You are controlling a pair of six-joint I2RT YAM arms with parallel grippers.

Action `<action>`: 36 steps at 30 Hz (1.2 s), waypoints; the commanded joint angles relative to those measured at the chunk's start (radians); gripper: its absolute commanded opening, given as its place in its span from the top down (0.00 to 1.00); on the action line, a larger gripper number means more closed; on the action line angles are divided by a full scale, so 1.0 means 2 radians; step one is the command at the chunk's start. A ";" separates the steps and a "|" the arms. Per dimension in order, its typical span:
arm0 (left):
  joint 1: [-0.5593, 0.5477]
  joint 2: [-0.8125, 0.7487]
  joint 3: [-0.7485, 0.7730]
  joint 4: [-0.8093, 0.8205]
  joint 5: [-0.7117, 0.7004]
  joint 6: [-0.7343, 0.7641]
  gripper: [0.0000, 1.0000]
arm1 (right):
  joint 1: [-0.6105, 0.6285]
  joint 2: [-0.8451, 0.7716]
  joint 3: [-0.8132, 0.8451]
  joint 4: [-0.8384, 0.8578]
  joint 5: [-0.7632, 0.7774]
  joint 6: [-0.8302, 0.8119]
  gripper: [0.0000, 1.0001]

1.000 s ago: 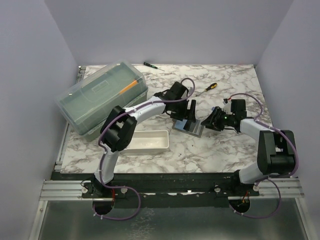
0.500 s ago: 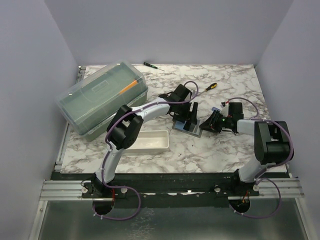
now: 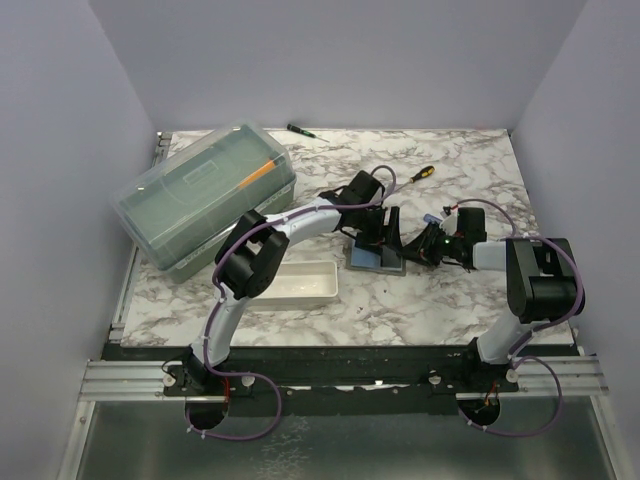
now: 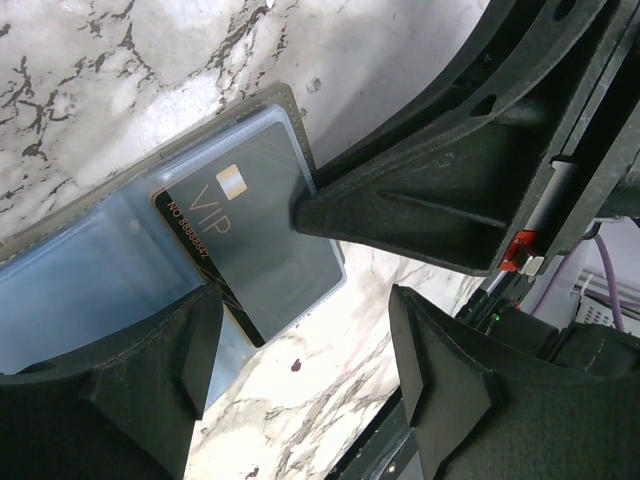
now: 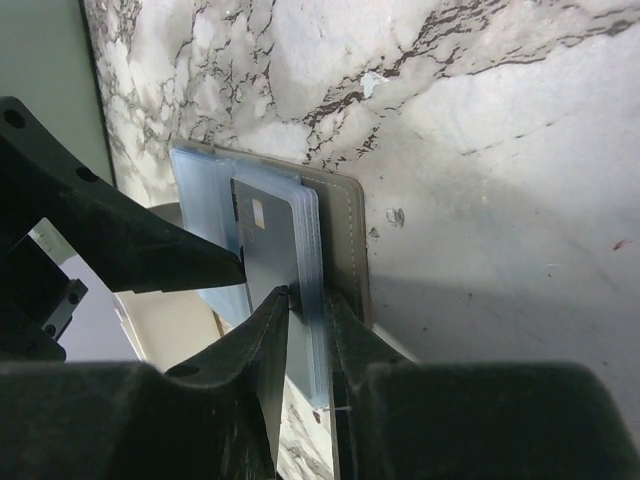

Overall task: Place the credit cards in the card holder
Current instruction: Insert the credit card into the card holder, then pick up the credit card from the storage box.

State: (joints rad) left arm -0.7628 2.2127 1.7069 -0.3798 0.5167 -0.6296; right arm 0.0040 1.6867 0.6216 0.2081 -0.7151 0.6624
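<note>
The grey card holder [image 3: 372, 258] lies open near the middle of the bench [image 3: 460, 170]. A dark credit card [image 4: 255, 240] marked VIP sits partly in its clear blue pocket. The left pincer [image 4: 300, 310] hangs over the holder with its fingers wide apart, holding nothing. The right pincer [image 5: 310, 298] is low on the side toward the right edge, fingers almost together round the card's end; I cannot tell if it really grips. The step looks like sliding the card in. Push it slowly and straight along the pocket, keep it flat, and press the holder down so it cannot slide
</note>
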 commanded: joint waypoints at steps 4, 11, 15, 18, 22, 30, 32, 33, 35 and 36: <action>-0.009 0.003 -0.012 0.034 0.044 0.009 0.23 | 0.001 -0.012 0.007 -0.031 0.016 -0.030 0.74; -0.009 -0.013 0.020 -0.030 -0.018 0.060 0.12 | 0.001 -0.078 0.026 -0.142 0.125 -0.088 0.55; -0.003 -0.046 0.047 -0.084 -0.025 0.093 0.11 | 0.001 -0.118 0.041 -0.193 0.165 -0.102 0.46; 0.006 -0.104 0.034 -0.104 -0.024 0.105 0.10 | 0.003 -0.148 0.053 -0.231 0.187 -0.096 0.42; 0.021 -0.209 -0.010 -0.135 -0.061 0.128 0.08 | 0.029 -0.194 0.060 -0.256 0.182 -0.065 0.38; 0.024 -0.448 -0.097 -0.160 -0.223 0.168 0.03 | 0.248 -0.215 0.098 -0.168 0.211 0.094 0.31; 0.025 -0.494 -0.110 -0.158 -0.246 0.165 0.01 | 0.308 -0.185 0.119 -0.128 0.222 0.122 0.29; 0.025 -0.514 -0.115 -0.157 -0.251 0.166 0.01 | 0.335 -0.166 0.132 -0.113 0.231 0.134 0.27; 0.024 -0.545 -0.122 -0.156 -0.254 0.171 0.01 | 0.386 -0.124 0.163 -0.074 0.255 0.160 0.27; 0.025 -0.557 -0.124 -0.157 -0.261 0.178 0.01 | 0.409 -0.102 0.180 -0.055 0.268 0.175 0.27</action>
State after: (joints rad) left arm -0.7109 1.1702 1.5051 -0.6476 0.1181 -0.3195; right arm 0.6880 1.3571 0.8864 -0.0818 -0.2935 0.8547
